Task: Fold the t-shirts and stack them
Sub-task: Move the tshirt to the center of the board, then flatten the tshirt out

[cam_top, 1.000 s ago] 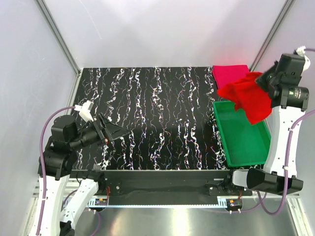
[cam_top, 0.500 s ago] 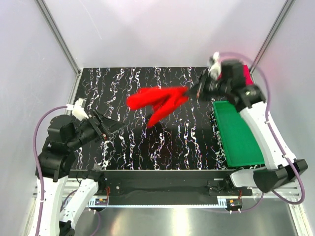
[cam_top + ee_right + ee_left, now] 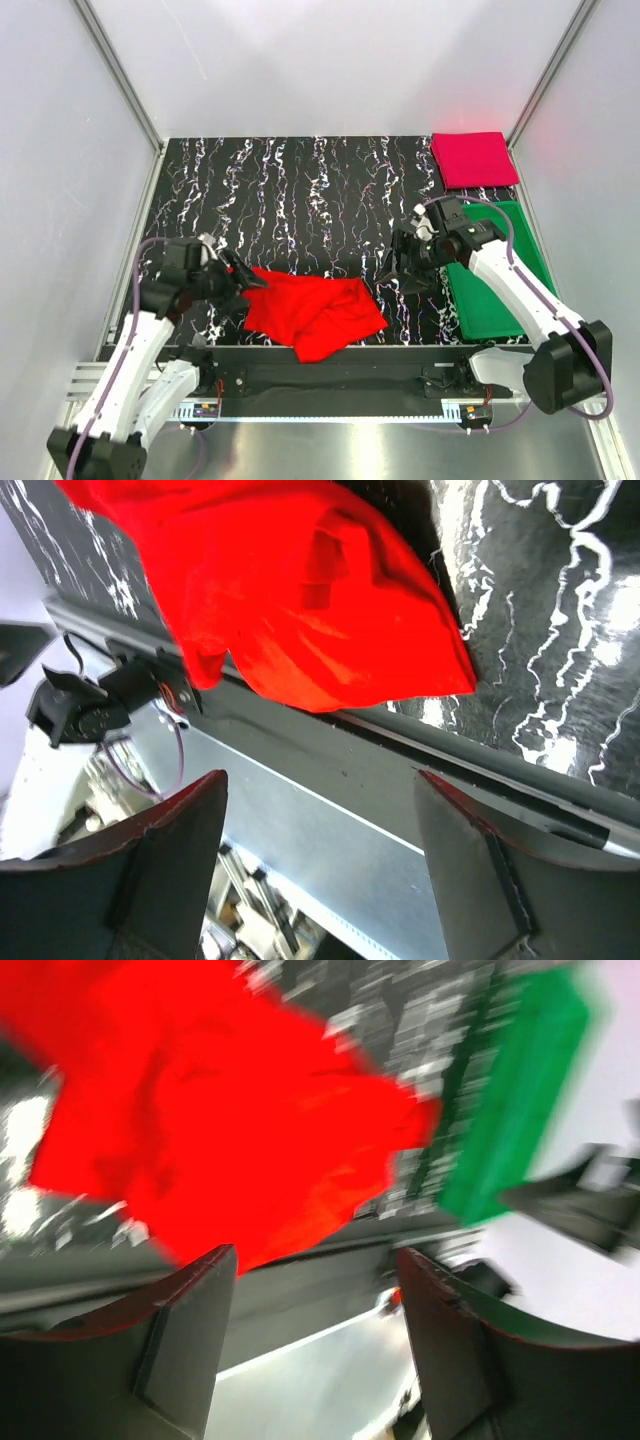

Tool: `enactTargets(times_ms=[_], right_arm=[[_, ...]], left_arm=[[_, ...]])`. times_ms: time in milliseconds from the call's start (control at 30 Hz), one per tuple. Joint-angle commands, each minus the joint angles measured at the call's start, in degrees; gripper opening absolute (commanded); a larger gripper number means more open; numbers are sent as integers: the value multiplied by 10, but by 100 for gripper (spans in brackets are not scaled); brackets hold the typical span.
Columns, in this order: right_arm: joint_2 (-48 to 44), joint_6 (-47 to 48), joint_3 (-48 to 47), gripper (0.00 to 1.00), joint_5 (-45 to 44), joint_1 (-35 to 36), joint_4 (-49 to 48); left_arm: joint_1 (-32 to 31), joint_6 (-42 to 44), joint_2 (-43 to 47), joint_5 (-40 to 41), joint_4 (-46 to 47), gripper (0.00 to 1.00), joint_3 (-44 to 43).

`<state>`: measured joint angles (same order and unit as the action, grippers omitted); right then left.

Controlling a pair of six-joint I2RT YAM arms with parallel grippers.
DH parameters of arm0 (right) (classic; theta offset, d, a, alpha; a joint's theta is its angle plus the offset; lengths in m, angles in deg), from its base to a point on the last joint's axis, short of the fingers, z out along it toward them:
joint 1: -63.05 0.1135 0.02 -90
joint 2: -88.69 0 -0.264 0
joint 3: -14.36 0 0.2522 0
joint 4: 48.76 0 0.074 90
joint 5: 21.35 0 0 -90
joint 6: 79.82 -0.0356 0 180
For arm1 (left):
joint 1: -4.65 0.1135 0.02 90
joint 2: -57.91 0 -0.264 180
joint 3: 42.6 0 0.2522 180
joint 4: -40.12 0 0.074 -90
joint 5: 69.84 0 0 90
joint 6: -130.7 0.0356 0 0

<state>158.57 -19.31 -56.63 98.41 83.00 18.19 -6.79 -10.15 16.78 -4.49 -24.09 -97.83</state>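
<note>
The bright red t-shirt (image 3: 315, 312) lies crumpled at the near edge of the table, one corner hanging over the rim. It fills the upper part of the left wrist view (image 3: 220, 1110) and the right wrist view (image 3: 300, 600). The darker crimson t-shirt (image 3: 468, 158) lies folded flat at the back right corner. My left gripper (image 3: 235, 283) is at the red shirt's left edge, open, with nothing between its fingers (image 3: 185, 1330). My right gripper (image 3: 398, 270) hangs open just right of the red shirt, apart from it, its fingers (image 3: 480, 860) empty.
A green plastic tray (image 3: 505, 285) stands at the right edge of the table, partly under my right arm, and shows blurred in the left wrist view (image 3: 520, 1080). The black marbled tabletop (image 3: 300, 190) stretches behind the red shirt. Grey walls close in both sides.
My right arm swung the red shirt from above the tray to the near middle and let it go. My left arm lowered to the shirt's left edge.
</note>
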Motion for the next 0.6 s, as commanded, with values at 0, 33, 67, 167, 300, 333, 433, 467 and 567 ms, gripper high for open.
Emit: enactTargets(times_ms=[0, 33, 67, 167, 300, 333, 433, 467, 567], right_arm=[[22, 36, 16, 82, 59, 10, -45], [26, 32, 31, 81, 57, 12, -55], [41, 31, 38, 81, 54, 16, -63], [85, 22, 55, 79, 59, 20, -102], [145, -6, 45, 78, 70, 44, -175], [158, -13, 38, 78, 66, 47, -183], [205, -39, 14, 79, 68, 61, -217], [216, -45, 8, 79, 69, 63, -224], [249, -55, -16, 79, 56, 70, -232]], left_arm=[[-27, 5, -26, 42, 9, 74, 19], [-55, 3, -40, 49, 20, 75, 22], [-76, -1, -68, 52, 32, 75, 24], [-163, -24, -128, 57, 59, 77, 25], [-198, -42, -199, 72, 61, 81, 24], [-198, -41, -207, 71, 63, 83, 24], [-205, -27, -241, 57, 65, 94, 18], [-205, -25, -247, 54, 66, 95, 18], [-212, -25, -280, 34, 78, 96, 33]])
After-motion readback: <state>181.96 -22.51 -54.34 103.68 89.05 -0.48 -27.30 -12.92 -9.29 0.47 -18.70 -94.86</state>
